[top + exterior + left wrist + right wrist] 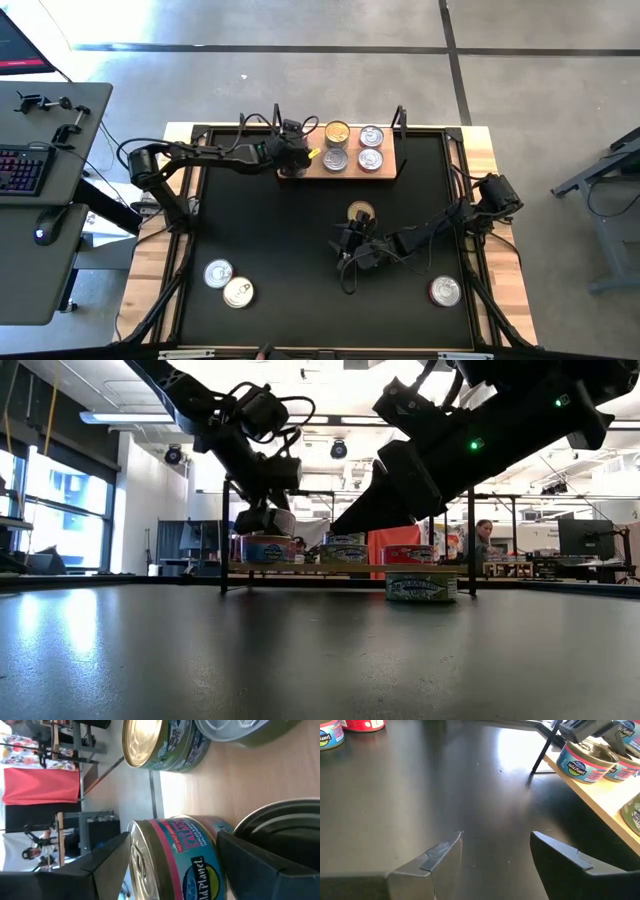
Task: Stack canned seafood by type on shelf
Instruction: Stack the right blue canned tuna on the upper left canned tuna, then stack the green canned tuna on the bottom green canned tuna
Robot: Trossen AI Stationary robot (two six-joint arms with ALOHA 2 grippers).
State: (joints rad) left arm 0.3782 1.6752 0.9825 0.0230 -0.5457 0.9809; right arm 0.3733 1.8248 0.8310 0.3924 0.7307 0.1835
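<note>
We judge the round, flat teal-and-pink-labelled metal tin stiff, fairly weighty and slick-sided, best pinched across its rim; it sits at the light-wood shelf's left end between our left gripper's open, spread fingers, while our right gripper hovers open and empty over the tabletop.

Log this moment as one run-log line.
left claw: open around pink-label tin on shelf | right claw: open, empty, over mat | loose tins on mat: four

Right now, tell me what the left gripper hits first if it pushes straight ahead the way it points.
The left gripper straddles a pink-banded tin on the shelf, fingers apart; straight on it would likely press onto that tin first.
</note>
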